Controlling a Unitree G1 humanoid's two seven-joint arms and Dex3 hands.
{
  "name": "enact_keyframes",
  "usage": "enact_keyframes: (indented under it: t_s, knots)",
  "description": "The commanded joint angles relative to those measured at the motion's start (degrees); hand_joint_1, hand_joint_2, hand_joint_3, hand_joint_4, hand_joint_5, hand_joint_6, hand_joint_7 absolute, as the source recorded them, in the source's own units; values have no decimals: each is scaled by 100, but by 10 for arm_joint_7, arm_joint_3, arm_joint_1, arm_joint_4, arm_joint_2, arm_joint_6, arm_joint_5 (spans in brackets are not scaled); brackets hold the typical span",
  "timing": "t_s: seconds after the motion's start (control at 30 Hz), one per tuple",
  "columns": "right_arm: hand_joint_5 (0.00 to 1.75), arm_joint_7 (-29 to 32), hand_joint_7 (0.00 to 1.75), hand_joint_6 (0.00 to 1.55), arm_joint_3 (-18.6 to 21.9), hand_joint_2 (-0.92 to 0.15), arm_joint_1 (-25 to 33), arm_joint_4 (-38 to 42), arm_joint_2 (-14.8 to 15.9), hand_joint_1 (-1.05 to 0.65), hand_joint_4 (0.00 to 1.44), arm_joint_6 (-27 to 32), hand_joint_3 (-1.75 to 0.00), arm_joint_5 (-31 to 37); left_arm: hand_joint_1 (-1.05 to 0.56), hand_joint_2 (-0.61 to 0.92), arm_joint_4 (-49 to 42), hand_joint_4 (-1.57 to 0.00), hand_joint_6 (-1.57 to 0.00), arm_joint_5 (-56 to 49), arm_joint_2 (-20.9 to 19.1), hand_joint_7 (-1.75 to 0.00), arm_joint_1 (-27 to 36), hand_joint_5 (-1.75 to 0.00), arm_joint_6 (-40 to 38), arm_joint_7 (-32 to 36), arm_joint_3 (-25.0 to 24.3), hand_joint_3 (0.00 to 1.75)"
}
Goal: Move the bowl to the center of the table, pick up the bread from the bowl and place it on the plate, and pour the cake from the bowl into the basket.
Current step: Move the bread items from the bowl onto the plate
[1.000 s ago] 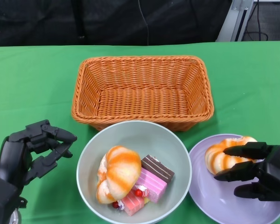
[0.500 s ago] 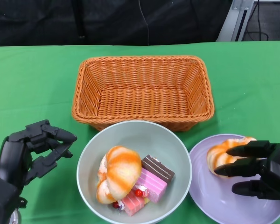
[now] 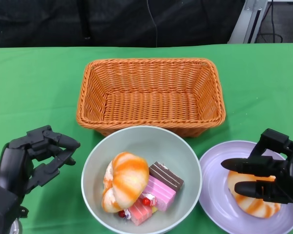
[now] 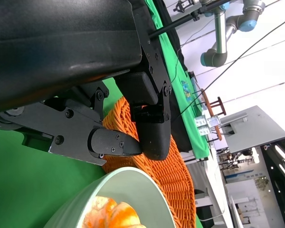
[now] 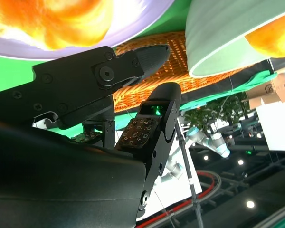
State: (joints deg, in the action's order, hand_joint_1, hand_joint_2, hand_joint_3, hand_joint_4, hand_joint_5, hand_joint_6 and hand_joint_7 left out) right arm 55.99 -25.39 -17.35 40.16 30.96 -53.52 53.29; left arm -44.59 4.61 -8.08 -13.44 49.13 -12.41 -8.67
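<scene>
At lower right of the frame one bread (image 3: pixel 253 201) lies on the plate (image 3: pixel 215 195) beneath the right hand (image 3: pixel 268 178), fingers partly closed but not holding it, while a second bread (image 3: pixel 124 179) and cake (image 3: pixel 161 187) wait in the centred bowl (image 3: pixel 139 141), the left hand (image 3: pixel 36 156) empty beside it

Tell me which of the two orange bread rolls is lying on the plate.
The bread roll under the right hand lies on the purple plate. The other bread roll sits in the green bowl with the cake pieces.
</scene>
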Motion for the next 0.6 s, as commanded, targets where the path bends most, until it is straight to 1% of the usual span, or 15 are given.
enact_keyframes:
  t_s: [0.03, 0.1, 0.13, 0.17, 0.2, 0.27, 0.3, 0.4, 0.47, 0.57, 0.6]
  knots:
    - [145, -3, 11, 100, 9, -92, -3, 0, 6, -66, 69, -6, -7, -9, -25, 91, -4, -90, -98, -3, -8, -90, 0, -126, 5, 8, -3, 22]
    - [144, -2, 13, 99, 8, -92, -5, 4, 7, -65, 70, -12, -7, -9, -25, 92, -4, -89, -98, -2, -8, -90, 0, -126, 5, 7, -3, 22]
    - [142, -1, 22, 95, 9, -92, -5, 3, 7, -65, 72, -13, -6, -9, -25, 92, -4, -88, -98, 0, -7, -90, 0, -126, 5, 5, -4, 22]
    - [137, 0, 48, 82, 10, -92, -4, 2, 6, -65, 74, -13, -6, -10, -25, 92, -3, -88, -98, -1, -6, -90, 0, -127, 4, 6, -3, 22]
    - [134, 0, 61, 75, 12, -92, -4, 0, 5, -65, 75, -14, -5, -12, -25, 92, -3, -88, -98, -2, -6, -90, 0, -127, 4, 7, -3, 22]
    - [129, -2, 70, 68, 16, -92, -2, -7, 2, -65, 76, -17, -6, -17, -25, 92, -6, -88, -98, -2, -6, -91, -1, -128, 7, 6, -3, 21]
    - [126, -7, 69, 67, 19, -92, 0, -16, 2, -65, 76, -18, -6, -22, -25, 92, -6, -88, -97, 0, -5, -91, -1, -128, 6, 5, -3, 21]
    - [113, -32, 59, 67, 27, -92, 3, -40, 2, -64, 77, -21, -8, -36, -26, 92, -10, -88, -97, -4, -5, -91, -3, -128, 8, 8, -3, 21]
    - [103, -53, 44, 73, 33, -92, 5, -54, 1, -63, 79, -24, -7, -47, -26, 92, -10, -88, -97, -7, -6, -91, -3, -128, 10, 11, -2, 21]
    - [93, -86, 28, 80, 39, -92, 6, -74, 0, -63, 82, -27, -8, -62, -26, 92, -13, -87, -96, -6, -6, -92, -4, -127, 12, 8, -2, 21]
    - [91, -95, 25, 81, 41, -92, 7, -78, 0, -63, 82, -28, -8, -65, -26, 92, -14, -87, -96, -6, -6, -92, -5, -127, 14, 7, -2, 21]
